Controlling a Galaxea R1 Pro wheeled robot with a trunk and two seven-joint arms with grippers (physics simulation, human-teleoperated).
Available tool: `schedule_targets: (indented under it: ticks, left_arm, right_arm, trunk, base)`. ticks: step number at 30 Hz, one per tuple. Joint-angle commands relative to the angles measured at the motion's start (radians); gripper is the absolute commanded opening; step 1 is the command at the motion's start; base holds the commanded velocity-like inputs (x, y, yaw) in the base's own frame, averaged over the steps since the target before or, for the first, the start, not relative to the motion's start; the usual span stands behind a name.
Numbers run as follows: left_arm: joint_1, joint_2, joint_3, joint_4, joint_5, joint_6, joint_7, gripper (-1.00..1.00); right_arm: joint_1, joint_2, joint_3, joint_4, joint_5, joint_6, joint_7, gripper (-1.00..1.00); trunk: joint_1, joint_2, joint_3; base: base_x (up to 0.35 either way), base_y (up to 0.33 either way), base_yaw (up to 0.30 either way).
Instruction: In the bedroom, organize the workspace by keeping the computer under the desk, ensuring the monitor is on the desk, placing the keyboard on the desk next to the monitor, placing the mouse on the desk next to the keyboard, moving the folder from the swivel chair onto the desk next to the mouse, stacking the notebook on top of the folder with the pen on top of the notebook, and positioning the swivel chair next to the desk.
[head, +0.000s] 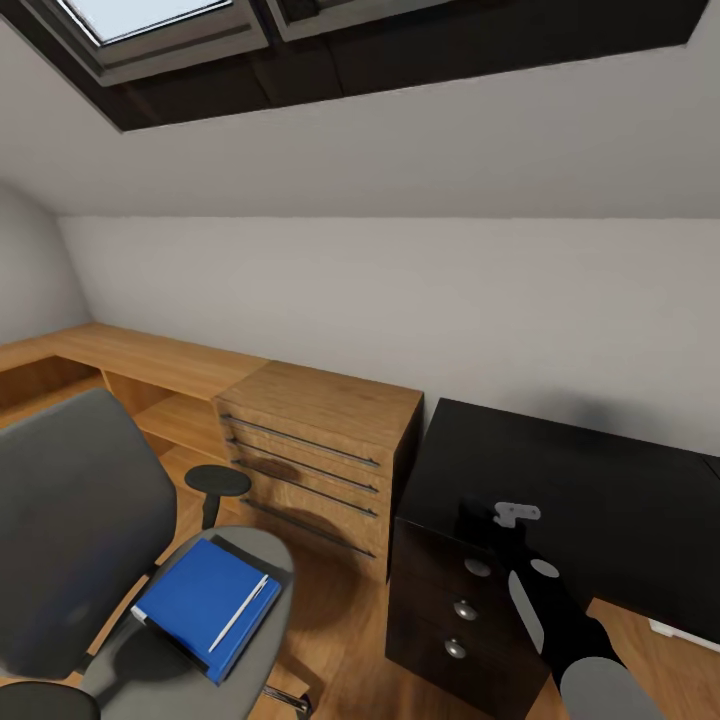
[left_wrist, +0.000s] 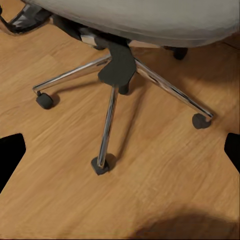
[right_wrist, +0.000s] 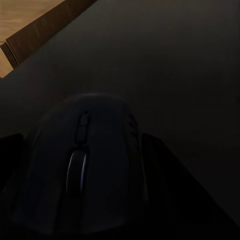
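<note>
- Because the right arm reaches out over the black table (head: 600, 490), we take it that the mouse (right_wrist: 87, 165) is being carried to, or set down on, the glossy top; the right wrist view shows the mouse close up between the dark fingers of the right end effector (head: 517, 516), with the table surface running on beyond it.
- From that view we judge the right end effector closed on the mouse, though whether the mouse already rests on the table or hangs just above it we cannot tell, since everything there is dark on dark.
- While the mouse is dealt with, the folder (head: 205, 603) lies flat on the seat of the swivel chair (head: 70, 500), with the pen (head: 240, 612) lying across it; the chair stands apart from the table, with the wooden chest of drawers (head: 315, 450) between them.
- Below the chair, the left wrist view looks down on its chrome base and the wood floor (left_wrist: 150, 175); the left end effector's (left_wrist: 120, 165) dark fingertips stand wide apart at the picture's edges with nothing between them, so it is open.
- Only the table's left part, with the drawer unit, is in frame; its right part is cut off.
</note>
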Motion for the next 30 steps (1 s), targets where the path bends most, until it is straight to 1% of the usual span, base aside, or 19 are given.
schedule_targets:
  ticks: [1, 4, 10, 16, 21, 30]
  left_arm:
    - [0.011, -0.001, 0.003, -0.002, -0.009, -0.001, 0.008, 1.0]
    - [0.032, -0.003, 0.003, -0.003, -0.009, -0.001, 0.008, 1.0]
    - [0.046, -0.005, 0.003, -0.003, -0.009, -0.001, 0.007, 1.0]
    - [0.049, -0.015, 0.003, -0.003, -0.01, -0.001, 0.006, 1.0]
    - [0.049, -0.017, 0.003, -0.003, -0.01, -0.001, 0.006, 1.0]
    - [0.049, -0.017, 0.003, -0.003, -0.011, -0.001, 0.006, 1.0]
  right_arm:
    - [-0.001, 0.0, -0.004, 0.0, -0.004, 0.0, 0.007, -1.0]
    - [-0.001, 0.0, -0.005, 0.0, -0.004, 0.0, 0.006, -1.0]
    - [-0.001, -0.005, -0.005, -0.001, -0.004, -0.001, 0.002, -1.0]
    - [-0.001, -0.017, -0.005, -0.001, -0.004, -0.002, -0.015, -1.0]
    - [-0.001, -0.019, -0.004, -0.001, -0.004, -0.002, -0.017, -1.0]
    - [-0.001, -0.019, -0.003, -0.001, -0.003, -0.002, -0.018, -1.0]
  trunk:
    - [0.0, 0.0, -0.001]
    - [0.0, 0.0, -0.001]
    - [0.0, 0.0, -0.001]
    - [0.0, 0.0, -0.001]
    - [0.0, 0.0, -0.001]
    - [0.0, 0.0, -0.001]
  base:
    - [0.0, 0.0, 0.0]
    - [0.0, 0.0, 0.0]
    - [0.0, 0.0, 0.0]
    - [0.065, 0.0, 0.0]
    - [0.187, 0.0, 0.0]
    - [0.047, 0.0, 0.0]
